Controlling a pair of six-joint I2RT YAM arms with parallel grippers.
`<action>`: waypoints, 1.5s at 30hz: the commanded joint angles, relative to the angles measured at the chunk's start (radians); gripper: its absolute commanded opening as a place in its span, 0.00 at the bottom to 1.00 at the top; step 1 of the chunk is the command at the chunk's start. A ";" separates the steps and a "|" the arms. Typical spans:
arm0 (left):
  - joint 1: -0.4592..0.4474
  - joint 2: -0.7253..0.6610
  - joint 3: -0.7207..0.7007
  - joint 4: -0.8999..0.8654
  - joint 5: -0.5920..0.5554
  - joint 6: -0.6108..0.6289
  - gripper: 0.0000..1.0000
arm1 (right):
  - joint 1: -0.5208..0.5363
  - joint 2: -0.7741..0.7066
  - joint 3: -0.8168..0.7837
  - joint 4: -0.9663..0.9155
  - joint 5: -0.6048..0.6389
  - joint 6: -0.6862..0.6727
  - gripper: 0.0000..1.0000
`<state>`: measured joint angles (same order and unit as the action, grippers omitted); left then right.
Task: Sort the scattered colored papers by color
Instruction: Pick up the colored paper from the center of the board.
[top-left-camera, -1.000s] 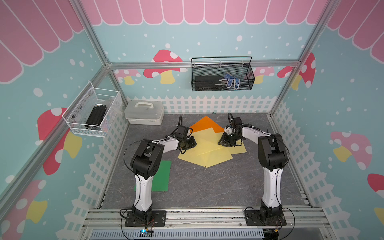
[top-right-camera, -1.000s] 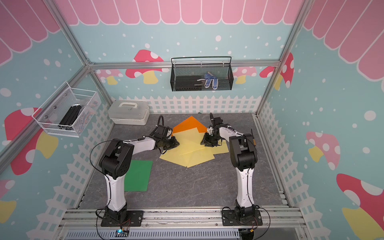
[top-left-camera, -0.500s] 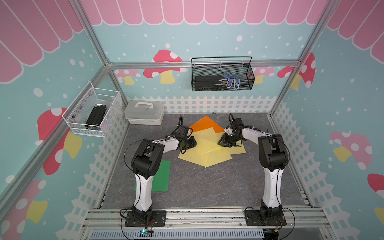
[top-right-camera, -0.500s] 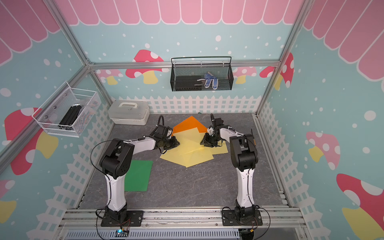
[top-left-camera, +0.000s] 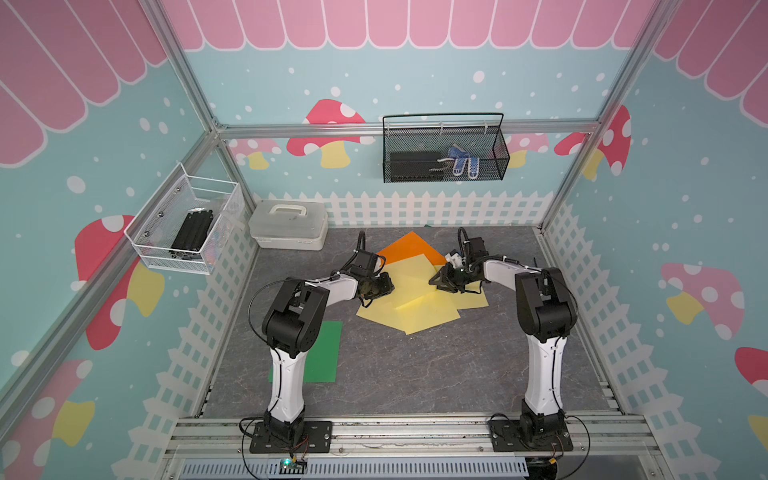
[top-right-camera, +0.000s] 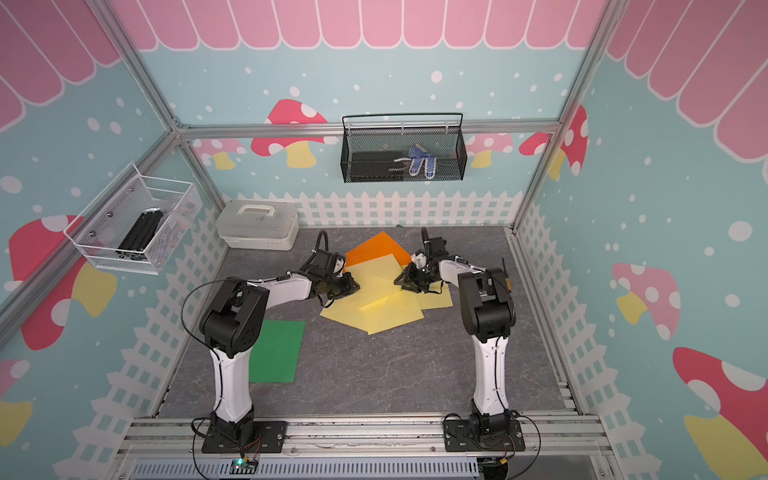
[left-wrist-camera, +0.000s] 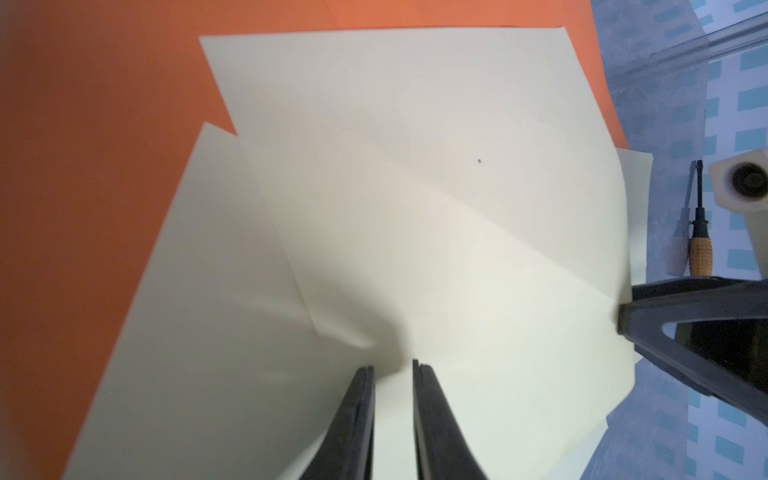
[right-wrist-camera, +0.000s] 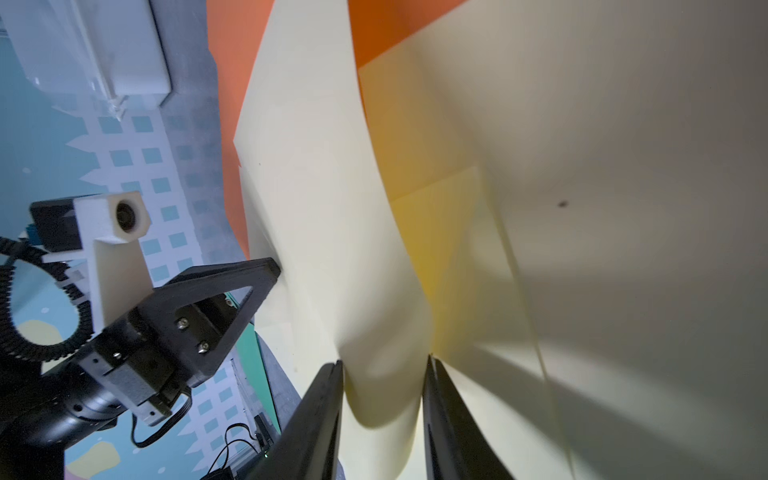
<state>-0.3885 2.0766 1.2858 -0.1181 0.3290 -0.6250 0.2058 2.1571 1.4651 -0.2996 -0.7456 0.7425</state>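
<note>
**Two grippers, one yellow sheet**

The left gripper (left-wrist-camera: 392, 365), jaws nearly together, pinches a puckered fold of the top pale yellow paper sheet (left-wrist-camera: 436, 187). The right gripper (right-wrist-camera: 384, 361) clamps a curl of its opposite edge, probably to peel it off the other yellow sheets (top-left-camera: 415, 316). A bright orange paper sheet (left-wrist-camera: 83, 166) lies underneath, toward the grey tabletop's (top-left-camera: 415, 374) back edge. A dark green paper sheet (top-left-camera: 322, 353) sits apart near the left edge.
</note>
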 joint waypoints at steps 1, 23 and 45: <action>-0.010 0.059 -0.003 -0.083 -0.021 -0.007 0.22 | 0.008 -0.027 -0.017 0.119 -0.080 0.067 0.35; -0.010 0.065 0.021 -0.116 -0.033 0.012 0.22 | 0.044 -0.100 -0.015 0.050 -0.196 -0.074 0.39; -0.002 0.059 0.067 -0.173 -0.057 0.048 0.23 | 0.063 -0.179 -0.091 -0.054 -0.116 -0.161 0.40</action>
<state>-0.3935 2.0960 1.3514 -0.2077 0.3103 -0.5941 0.2626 2.0300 1.3949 -0.3592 -0.8639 0.5877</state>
